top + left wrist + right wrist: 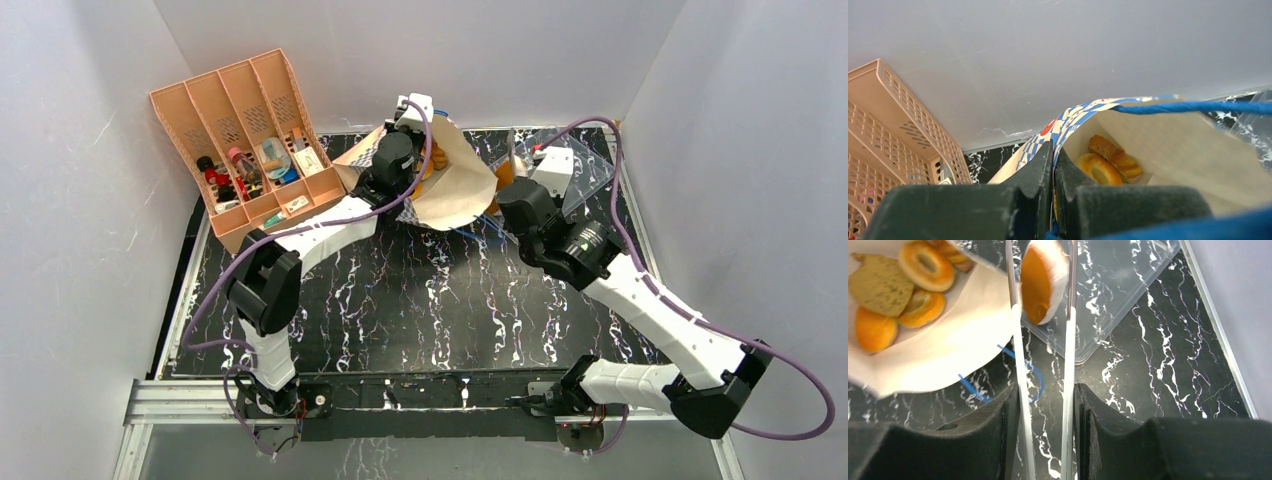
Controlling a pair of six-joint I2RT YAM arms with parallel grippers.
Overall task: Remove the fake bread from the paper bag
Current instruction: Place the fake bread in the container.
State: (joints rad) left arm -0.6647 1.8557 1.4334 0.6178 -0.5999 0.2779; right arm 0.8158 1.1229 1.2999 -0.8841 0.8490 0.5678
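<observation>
Holding the paper bag (1168,145) by its rim, your left claw (1054,167) is pressing both fingers fully together on the blue-and-white checkered band, and the paper is sitting pinched between them. The bag is lying tilted at the far side of the black marbled table (430,300), just beside the orange slotted organiser (240,140). Its pale cream inside is showing to the top camera. A blue cord handle (1198,106) is stretching across the mouth.

You are seeing most of the fake bread (898,290) inside the bag. In the right wrist view, 4 pieces are lying close together:
- 1 golden ring bagel (925,265)
- 1 brown speckled toast slice (880,284)
- 1 smaller ring (923,307)
- 1 round orange bun (873,330)

In the left wrist view, a long ridged loaf (1115,157) is lying just behind the bagel.

Your right claw (1045,395) is standing partly closed and is squeezing the 2 arms of the metal tongs (1068,350). The tips of the tongs are gripping 1 oval bread piece (1040,282) with a flat orange face and a white rim. This piece is outside the bag, just beside its edge, and is appearing in front of the clear plastic tray (1118,300). I cannot tell whether it is touching the tray.
</observation>
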